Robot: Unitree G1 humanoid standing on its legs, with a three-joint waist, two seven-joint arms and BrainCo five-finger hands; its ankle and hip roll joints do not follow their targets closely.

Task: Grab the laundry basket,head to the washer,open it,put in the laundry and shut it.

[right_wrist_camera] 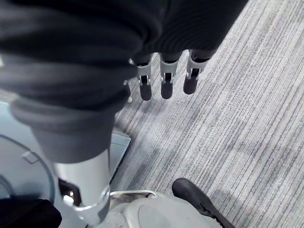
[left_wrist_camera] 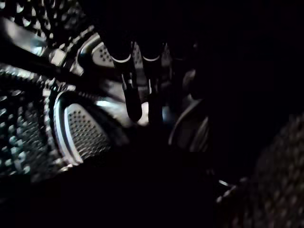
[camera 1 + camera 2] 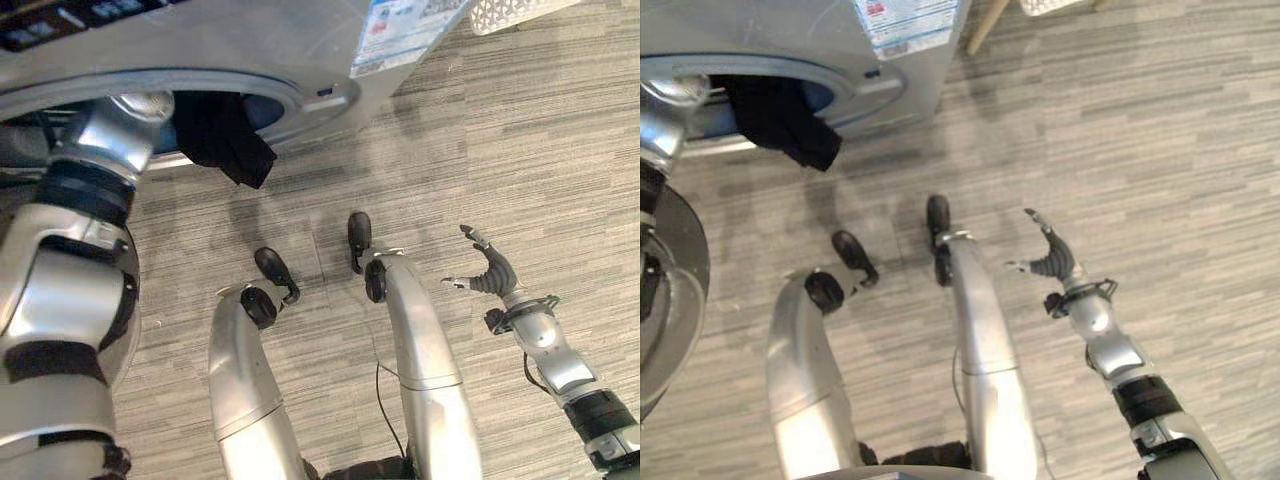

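Note:
The grey washer stands at the upper left with its round opening uncovered. A black garment hangs over the opening's lower rim, half in and half out. My left arm reaches into the opening beside it. In the left wrist view my left hand is inside the dark perforated drum, its fingers straight and holding nothing I can make out. My right hand hangs low at the right over the floor, fingers relaxed and empty. A corner of the white mesh laundry basket shows at the top right.
Grey striped carpet covers the floor in front of and to the right of the washer. A wooden leg stands beside the basket, just right of the washer's corner.

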